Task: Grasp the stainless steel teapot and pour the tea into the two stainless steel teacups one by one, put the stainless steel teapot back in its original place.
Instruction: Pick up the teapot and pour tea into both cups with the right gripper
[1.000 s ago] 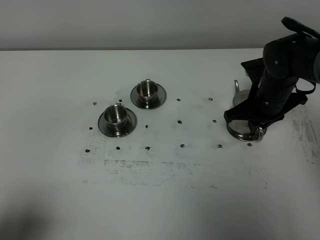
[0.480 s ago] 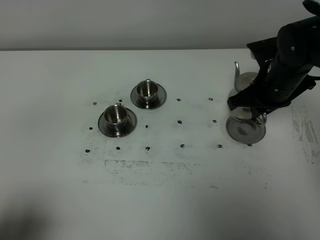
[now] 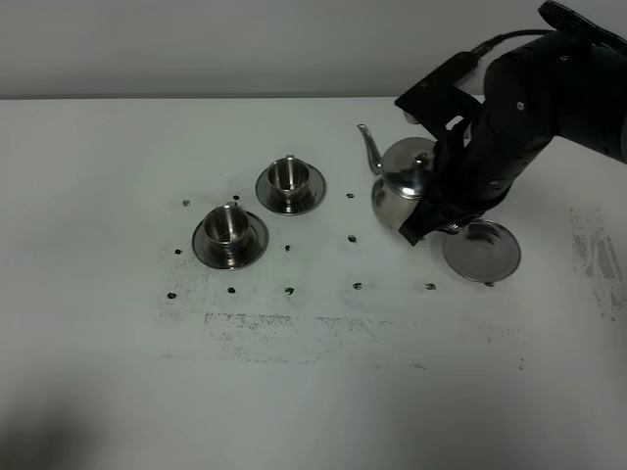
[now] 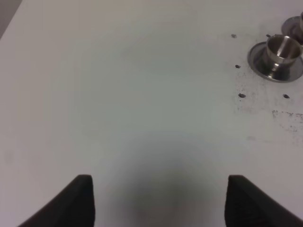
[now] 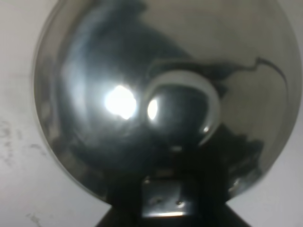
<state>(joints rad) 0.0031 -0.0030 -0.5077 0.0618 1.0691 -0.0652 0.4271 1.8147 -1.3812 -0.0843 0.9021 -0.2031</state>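
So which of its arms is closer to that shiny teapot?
The right. The right gripper is shut on the teapot; the left gripper hangs open over the table, beyond the teacups from it.

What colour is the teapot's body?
Shiny silver, mirror-like steel. The exterior high view shows the stainless steel teapot best.

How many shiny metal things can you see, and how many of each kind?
teapot: 1
cups: 2
saucers: 3
Total: 6
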